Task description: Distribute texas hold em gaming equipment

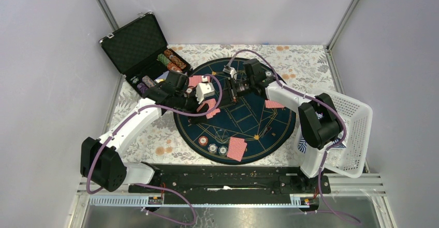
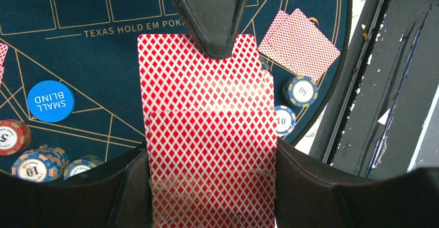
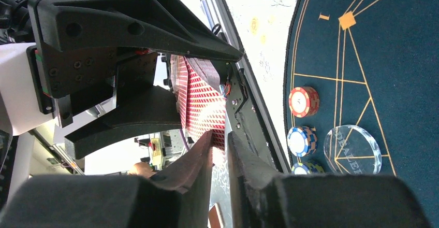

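Observation:
My left gripper (image 1: 206, 105) is shut on a deck of red-backed playing cards (image 2: 212, 134), held over the round blue poker mat (image 1: 259, 129). My right gripper (image 1: 234, 90) meets it from the right, its fingers (image 2: 215, 15) slightly parted at the top card (image 2: 181, 72), which sticks out past the deck. In the right wrist view the right gripper (image 3: 220, 137) is not yet closed on the card edge (image 3: 204, 109). Card pairs lie on the mat (image 1: 237, 148) (image 1: 274, 104). Striped chips (image 1: 212, 146), a blue small blind disc (image 2: 50, 101) and a clear dealer button (image 3: 352, 147) lie on the mat.
An open black case (image 1: 137, 44) with chip rows stands at the back left. A white basket (image 1: 357, 134) sits at the right edge. The mat lies on a floral cloth (image 1: 305, 62). A black rail (image 1: 228, 179) runs along the near edge.

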Robot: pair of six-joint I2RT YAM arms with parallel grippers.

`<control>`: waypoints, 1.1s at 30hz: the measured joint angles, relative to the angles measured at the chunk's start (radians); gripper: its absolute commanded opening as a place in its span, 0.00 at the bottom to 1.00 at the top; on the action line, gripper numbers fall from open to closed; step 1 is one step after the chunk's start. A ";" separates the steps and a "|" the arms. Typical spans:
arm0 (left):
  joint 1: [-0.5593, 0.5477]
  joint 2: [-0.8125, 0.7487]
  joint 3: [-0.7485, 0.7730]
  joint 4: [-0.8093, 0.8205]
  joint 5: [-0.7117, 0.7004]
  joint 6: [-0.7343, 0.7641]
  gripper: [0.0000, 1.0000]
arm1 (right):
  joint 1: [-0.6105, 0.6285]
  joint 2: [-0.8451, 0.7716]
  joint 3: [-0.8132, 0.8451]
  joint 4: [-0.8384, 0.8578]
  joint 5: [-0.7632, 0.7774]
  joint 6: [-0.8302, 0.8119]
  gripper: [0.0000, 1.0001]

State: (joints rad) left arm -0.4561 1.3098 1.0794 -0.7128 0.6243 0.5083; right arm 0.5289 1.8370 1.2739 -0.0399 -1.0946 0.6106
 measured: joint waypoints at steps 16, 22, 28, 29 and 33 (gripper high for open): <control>0.000 0.000 0.000 0.002 0.002 -0.001 0.00 | -0.007 -0.050 -0.108 0.221 -0.051 0.179 0.48; 0.001 0.000 0.000 0.005 0.002 -0.005 0.00 | -0.002 -0.050 -0.117 0.286 -0.047 0.242 0.38; 0.006 0.000 0.000 0.005 0.009 -0.013 0.00 | 0.000 -0.050 -0.119 0.271 -0.027 0.243 0.29; 0.008 0.000 0.000 0.005 0.010 -0.013 0.00 | 0.000 -0.050 -0.119 0.260 -0.022 0.237 0.28; 0.012 0.000 0.000 0.005 0.012 -0.013 0.00 | -0.005 -0.050 -0.117 0.216 -0.006 0.208 0.23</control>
State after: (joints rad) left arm -0.4438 1.3094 1.0794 -0.7078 0.6365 0.4953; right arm 0.5240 1.7870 1.1564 0.1761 -1.1007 0.8185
